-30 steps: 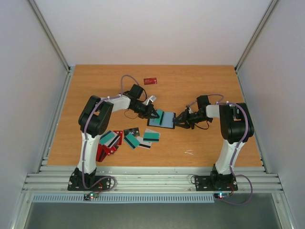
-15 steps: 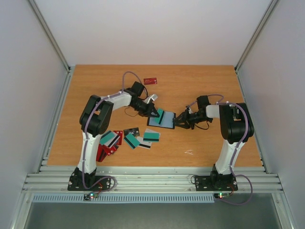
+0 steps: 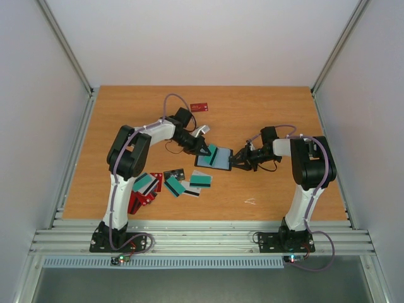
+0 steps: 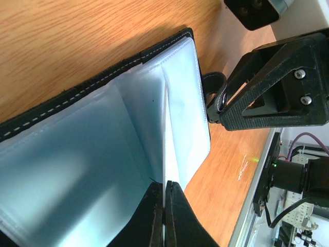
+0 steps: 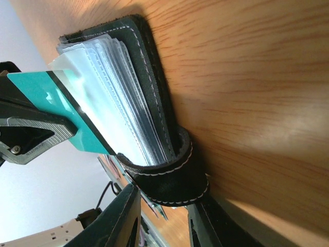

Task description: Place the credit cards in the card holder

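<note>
The card holder [image 3: 218, 160] lies open on the table, black outside with pale clear sleeves [image 4: 103, 154] inside. My left gripper [image 3: 206, 150] is shut on a teal card with a dark stripe [image 5: 56, 100], whose far end is in among the sleeves. In the left wrist view that card shows edge-on as a thin pale line between the shut fingers [image 4: 177, 216]. My right gripper [image 5: 164, 198] is part open around the holder's stitched strap loop [image 5: 172, 177] at its right side. More credit cards [image 3: 175, 187], teal, red and dark, lie scattered near the left arm's base.
A single red card [image 3: 199, 106] lies far back on the table. A small pale scrap [image 3: 250, 201] sits near the front, right of centre. The loose red cards [image 3: 139, 201] lie close to the table's front edge.
The left gripper with the teal card has barely moved. The right gripper and the holder have stayed put.
</note>
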Robot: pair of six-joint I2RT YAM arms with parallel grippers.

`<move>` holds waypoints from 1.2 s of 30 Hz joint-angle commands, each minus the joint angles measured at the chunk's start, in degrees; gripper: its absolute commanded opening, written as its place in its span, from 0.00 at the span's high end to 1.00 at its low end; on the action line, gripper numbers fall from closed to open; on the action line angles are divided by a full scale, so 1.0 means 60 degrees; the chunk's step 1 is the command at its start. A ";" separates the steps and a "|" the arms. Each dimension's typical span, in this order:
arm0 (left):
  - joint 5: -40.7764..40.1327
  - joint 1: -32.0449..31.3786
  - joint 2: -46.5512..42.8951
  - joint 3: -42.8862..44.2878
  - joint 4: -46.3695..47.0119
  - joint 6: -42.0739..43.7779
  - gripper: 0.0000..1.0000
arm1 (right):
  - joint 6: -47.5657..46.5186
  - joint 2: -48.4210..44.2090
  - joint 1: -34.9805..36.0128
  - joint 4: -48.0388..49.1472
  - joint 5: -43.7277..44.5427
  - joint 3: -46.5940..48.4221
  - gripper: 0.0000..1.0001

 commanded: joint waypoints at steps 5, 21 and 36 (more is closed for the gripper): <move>-0.0038 -0.0112 0.0219 -0.0540 0.1944 -0.1391 1.00 | -0.0012 0.0132 -0.0011 -0.0177 0.0153 -0.0125 0.73; 0.0008 -0.0423 -0.0042 -0.1554 0.3364 -0.3174 1.00 | 0.0087 0.0205 0.0034 0.0000 0.0088 -0.0093 0.73; 0.0342 -0.0794 0.0388 -0.0988 0.2636 -0.3417 1.00 | 0.0496 0.0384 0.0080 0.0633 0.0041 -0.0222 0.74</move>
